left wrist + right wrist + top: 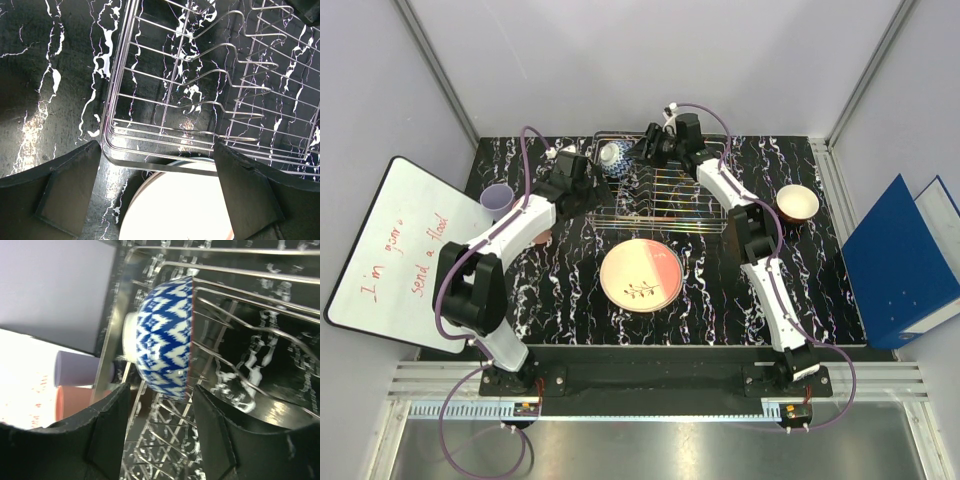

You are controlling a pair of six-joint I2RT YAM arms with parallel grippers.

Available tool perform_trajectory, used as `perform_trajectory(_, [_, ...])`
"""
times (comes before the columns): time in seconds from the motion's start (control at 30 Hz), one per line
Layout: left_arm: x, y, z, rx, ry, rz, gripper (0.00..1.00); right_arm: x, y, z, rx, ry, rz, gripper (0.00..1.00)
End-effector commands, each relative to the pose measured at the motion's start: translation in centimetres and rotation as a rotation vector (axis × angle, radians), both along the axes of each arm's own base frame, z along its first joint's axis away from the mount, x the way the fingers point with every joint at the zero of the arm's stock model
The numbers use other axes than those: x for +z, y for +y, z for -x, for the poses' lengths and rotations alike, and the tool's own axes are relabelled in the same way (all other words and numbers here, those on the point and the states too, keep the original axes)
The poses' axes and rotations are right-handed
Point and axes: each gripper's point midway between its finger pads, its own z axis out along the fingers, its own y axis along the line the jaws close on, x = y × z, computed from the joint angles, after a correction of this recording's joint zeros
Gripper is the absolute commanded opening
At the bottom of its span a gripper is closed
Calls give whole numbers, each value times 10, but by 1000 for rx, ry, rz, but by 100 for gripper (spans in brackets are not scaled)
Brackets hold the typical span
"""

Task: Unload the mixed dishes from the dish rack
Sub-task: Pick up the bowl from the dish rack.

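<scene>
The silver wire dish rack (665, 198) stands at the back middle of the table. A blue-white patterned bowl (615, 158) stands on edge in its back left corner. My right gripper (642, 152) is open just right of the bowl; in the right wrist view the bowl (165, 345) sits just ahead of the open gripper (157, 425). My left gripper (588, 195) is open and empty at the rack's left side, over the rack's corner (117, 145). The cream/pink plate (640, 275) lies flat in front of the rack and shows in the left wrist view (175, 212). The cream/blue plate is out of view.
A lavender cup (497, 198) and a pink cup (542, 237), partly under my left arm, stand left of the rack. A brown bowl (797, 203) sits at the right. A whiteboard (390, 250) lies at the left edge, a blue binder (900, 265) at the right.
</scene>
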Motion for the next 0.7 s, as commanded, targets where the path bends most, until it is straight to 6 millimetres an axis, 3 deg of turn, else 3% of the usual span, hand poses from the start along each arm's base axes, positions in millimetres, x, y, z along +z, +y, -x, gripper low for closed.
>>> perform_trajectory(0.0, [8, -7, -9, -6, -42, 30, 97, 17, -7, -2, -66, -47, 85, 61])
perform_trajectory(0.23, [5, -7, -8, -5, -34, 28, 97, 3, -8, -6, -72, -32, 100, 62])
perform_trajectory(0.67, [-5, -26, -6, -91, -13, 30, 90, 14, 22, -4, 19, -56, -39, 64])
